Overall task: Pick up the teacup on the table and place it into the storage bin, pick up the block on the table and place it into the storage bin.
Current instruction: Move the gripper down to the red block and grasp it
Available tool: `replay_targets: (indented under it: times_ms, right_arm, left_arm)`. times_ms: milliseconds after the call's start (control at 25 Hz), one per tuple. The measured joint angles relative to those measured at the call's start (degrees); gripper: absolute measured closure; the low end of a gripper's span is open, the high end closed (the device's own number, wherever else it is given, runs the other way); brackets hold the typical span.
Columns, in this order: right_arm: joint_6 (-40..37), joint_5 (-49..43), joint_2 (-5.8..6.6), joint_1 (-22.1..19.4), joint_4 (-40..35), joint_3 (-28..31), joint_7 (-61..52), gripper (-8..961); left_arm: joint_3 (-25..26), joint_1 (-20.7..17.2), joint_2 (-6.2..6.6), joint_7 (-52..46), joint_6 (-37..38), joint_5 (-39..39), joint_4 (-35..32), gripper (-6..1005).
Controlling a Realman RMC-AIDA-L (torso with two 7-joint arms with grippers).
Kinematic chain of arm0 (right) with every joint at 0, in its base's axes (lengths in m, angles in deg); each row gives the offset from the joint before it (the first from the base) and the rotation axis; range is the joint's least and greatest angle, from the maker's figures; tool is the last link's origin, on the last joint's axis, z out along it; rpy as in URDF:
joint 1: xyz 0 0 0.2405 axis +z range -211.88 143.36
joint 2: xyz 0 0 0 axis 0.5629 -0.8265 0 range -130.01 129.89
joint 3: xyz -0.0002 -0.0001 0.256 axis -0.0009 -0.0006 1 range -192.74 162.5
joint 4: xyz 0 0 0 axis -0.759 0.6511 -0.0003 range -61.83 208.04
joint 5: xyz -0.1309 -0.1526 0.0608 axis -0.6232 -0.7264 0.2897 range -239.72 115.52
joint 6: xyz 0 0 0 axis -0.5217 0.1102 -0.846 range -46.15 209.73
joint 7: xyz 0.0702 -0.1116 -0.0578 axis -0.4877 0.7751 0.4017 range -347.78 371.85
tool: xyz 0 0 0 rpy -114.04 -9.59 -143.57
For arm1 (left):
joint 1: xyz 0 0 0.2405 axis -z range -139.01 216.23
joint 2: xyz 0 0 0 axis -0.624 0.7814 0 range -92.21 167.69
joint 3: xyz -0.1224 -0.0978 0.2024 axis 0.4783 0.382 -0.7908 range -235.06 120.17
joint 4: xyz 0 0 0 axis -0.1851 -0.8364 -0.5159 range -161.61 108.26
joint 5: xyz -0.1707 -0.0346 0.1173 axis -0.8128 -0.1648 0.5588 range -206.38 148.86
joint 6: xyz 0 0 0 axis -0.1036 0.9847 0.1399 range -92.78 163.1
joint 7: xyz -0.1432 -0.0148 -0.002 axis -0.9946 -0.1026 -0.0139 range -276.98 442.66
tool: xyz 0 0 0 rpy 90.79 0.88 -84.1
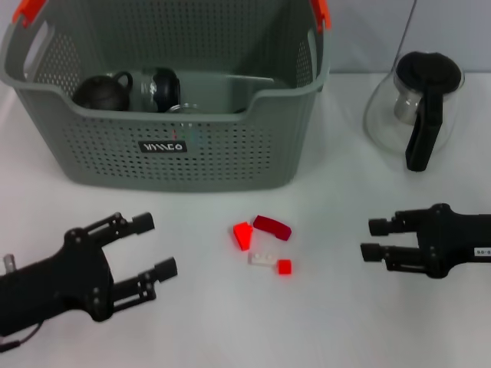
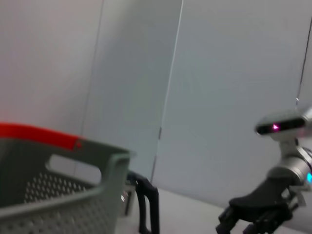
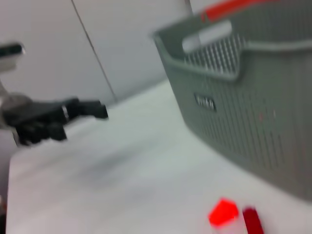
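Nearest you, the left gripper (image 1: 150, 248) hangs low over the white table (image 1: 330, 322) on the left side, black fingers spread wide, nothing between them. Opp. side, the right gripper (image 1: 373, 239) sits at about the same depth, fingers parted w/ a narrower gap, also gripping nothing.

Between the two grippers you've got a small cluster of blocks on the table: a small red cube (image 1: 285, 267) touching a pale white brick (image 1: 261, 260), then just beyond them a bright red wedge-shaped block (image 1: 243, 234) and a dark red curved block (image 1: 272, 227) beside it. None is in contact w/ either gripper.

Farther back, the large grey perforated plastic storage bin (image 1: 192, 153) w/ orange handle clips and a small black label stands left of centre. Inside it you can see a dark round teacup (image 1: 102, 92) lying near the left wall, next to a dark cylindrical item (image 1: 157, 87) — can't tell what that one is.

Back right, well apart from the bin, a clear glass pot w/ black lid and handle (image 1: 420, 107) stands upright.
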Motion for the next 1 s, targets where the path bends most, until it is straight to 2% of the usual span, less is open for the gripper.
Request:
replay_targets:
  times_ms: [200,320,440,680,1000]
  right_arm:
    - [-0.49,-10.15,-1.61,2.55,-8.81,-0.96,-8.86,430]
    - [-0.70,-15.25,-2.20,5.69,-11.26,-4.15,-14.00,429]
    - [-0.80,-17.71,-2.29,10.00,-11.55,-8.88,-18.37,429]
    - [0.11,-19.58,-2.40,15.75,-11.58,-17.67,-22.94,429]
    - [7.10,-20.33,-2.69,19.71,-10.90,-29.96,-28.03,430]
  left_arm:
    - [0.12,0.30,0.01,-0.20,-0.69,0.98,0.23,248]
    - [0.27,0.37,-0.03,-0.20,-1.04,0.83,1.21,248]
    - [0.75,0.36,-0.02,-0.20,-1.49,0.86,1.77,248]
    - [2.54,0.30,0.08,-0.20,-1.65,1.27,2.91,248]
    - [2.70,0.53,0.04,-0.18,-2.32,1.06,3.33,249]
